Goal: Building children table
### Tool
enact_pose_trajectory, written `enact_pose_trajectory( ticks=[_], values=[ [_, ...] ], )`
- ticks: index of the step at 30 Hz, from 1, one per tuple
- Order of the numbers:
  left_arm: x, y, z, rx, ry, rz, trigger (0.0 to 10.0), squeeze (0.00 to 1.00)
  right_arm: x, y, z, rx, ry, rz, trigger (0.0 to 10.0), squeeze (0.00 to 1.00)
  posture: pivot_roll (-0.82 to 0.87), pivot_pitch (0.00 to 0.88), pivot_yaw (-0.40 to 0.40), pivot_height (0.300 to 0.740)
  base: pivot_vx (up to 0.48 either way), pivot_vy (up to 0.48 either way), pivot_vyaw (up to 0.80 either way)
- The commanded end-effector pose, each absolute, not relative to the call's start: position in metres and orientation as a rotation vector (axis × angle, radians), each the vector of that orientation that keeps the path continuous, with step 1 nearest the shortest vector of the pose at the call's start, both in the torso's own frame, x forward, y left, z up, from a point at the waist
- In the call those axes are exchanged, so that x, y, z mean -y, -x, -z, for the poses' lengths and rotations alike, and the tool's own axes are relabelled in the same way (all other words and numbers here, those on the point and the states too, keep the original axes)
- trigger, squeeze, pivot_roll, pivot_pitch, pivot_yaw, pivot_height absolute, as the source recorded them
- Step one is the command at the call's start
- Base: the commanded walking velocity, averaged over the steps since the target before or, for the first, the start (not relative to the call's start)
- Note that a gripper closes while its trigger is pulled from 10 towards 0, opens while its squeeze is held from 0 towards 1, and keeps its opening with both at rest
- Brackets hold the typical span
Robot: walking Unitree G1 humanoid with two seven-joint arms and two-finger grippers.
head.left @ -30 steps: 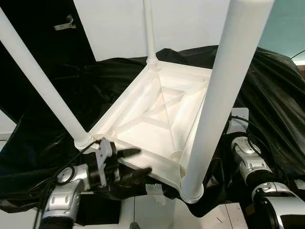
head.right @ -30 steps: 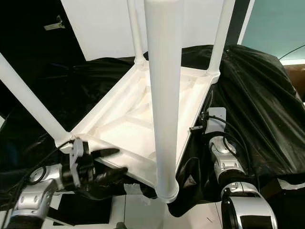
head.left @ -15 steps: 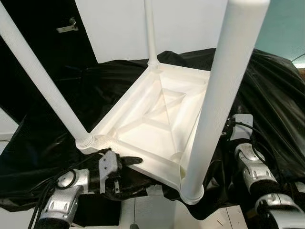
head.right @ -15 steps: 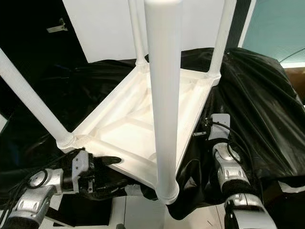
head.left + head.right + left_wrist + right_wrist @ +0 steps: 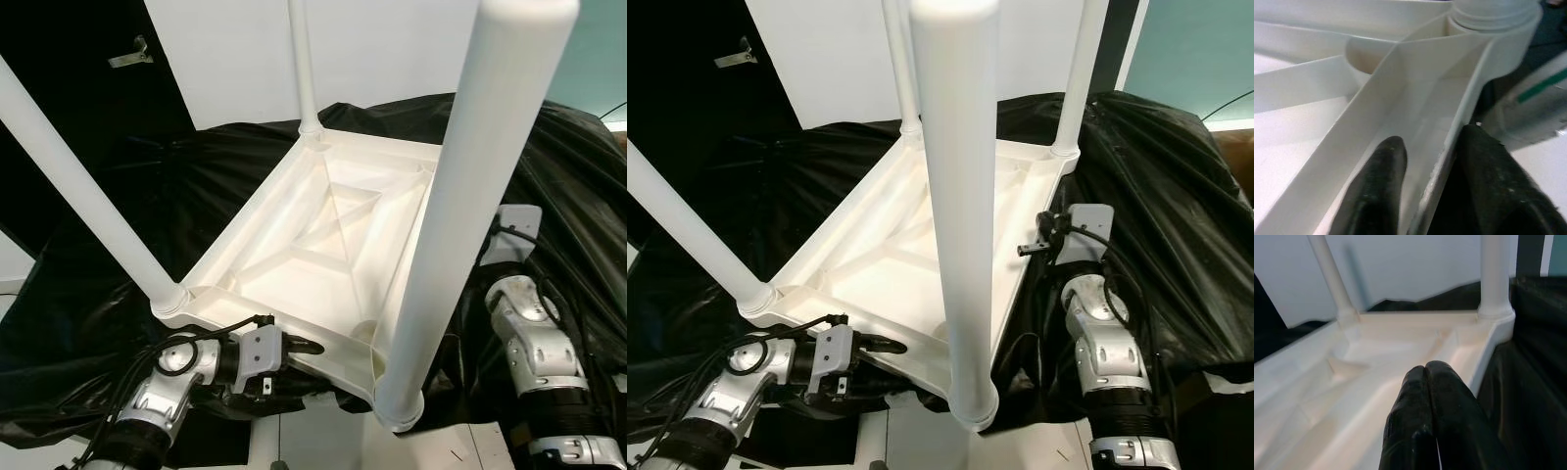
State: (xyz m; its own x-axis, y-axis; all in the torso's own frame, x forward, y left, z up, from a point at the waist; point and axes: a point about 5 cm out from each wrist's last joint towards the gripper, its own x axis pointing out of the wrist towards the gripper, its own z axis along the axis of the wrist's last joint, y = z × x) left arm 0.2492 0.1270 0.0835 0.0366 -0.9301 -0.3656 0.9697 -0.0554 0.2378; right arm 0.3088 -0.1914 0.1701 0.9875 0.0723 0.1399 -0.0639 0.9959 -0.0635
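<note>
- My left fingers (image 5: 1376, 191) straddle the near rim wall of the upturned white table (image 5: 323, 245): one finger sits inside the ribbed channel, the other outside the rim, open around that wall.
- In the head view the left gripper (image 5: 294, 348) sits at the lower left of the frame, tucked under the table's near edge, between the left near leg and the big near leg.
- My right fingers (image 5: 1425, 431) are pressed together with nothing between them, pointing over the table's underside toward the two far legs.
- The right arm (image 5: 1097, 333) rises at the lower right of the frame, just beside the table's right edge; I cannot tell whether it touches the rim.
- The table lies upside down in the centre of the frame, its ribbed underside facing up.
- Four white legs (image 5: 955, 196) stand up from its corners; the nearest one crosses the frame from the top edge down to the lower centre.
- It rests on crumpled black sheeting (image 5: 558, 176) that covers the support beneath and spreads to both sides.
- A white wall (image 5: 382, 49) fills the upper centre behind it.
</note>
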Motion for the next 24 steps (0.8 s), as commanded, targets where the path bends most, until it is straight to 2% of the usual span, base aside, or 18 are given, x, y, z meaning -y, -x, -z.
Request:
enact_pose_trajectory(
  ticks=[1, 21, 22, 24],
  values=[
    [-0.122, -0.243, -0.061, -0.209, -0.457, 1.559, 0.0, 0.00, 0.192, -0.305, -0.188, 0.168, 0.048, -0.060, 10.0, 0.00, -0.06, 0.000, 0.076, 0.740, 0.000, 0.000, 0.00],
    [-0.119, -0.277, -0.044, -0.339, -0.515, 1.118, 0.0, 0.00, 0.169, -0.293, -0.214, 0.183, 0.032, -0.110, 10.0, 0.00, -0.06, 0.000, 0.078, 0.740, 0.000, 0.000, 0.00],
    [-0.117, -0.277, -0.045, -0.330, -0.506, 1.127, 3.2, 0.00, 0.169, -0.292, -0.213, 0.178, 0.033, -0.109, 10.0, 0.00, -0.05, 0.000, 0.078, 0.740, 0.000, 0.000, 0.00],
    [-0.117, -0.277, -0.045, -0.330, -0.506, 1.127, 3.2, 0.00, 0.169, -0.292, -0.213, 0.178, 0.033, -0.109, 10.0, 0.00, -0.05, 0.000, 0.078, 0.740, 0.000, 0.000, 0.00]
  ],
)
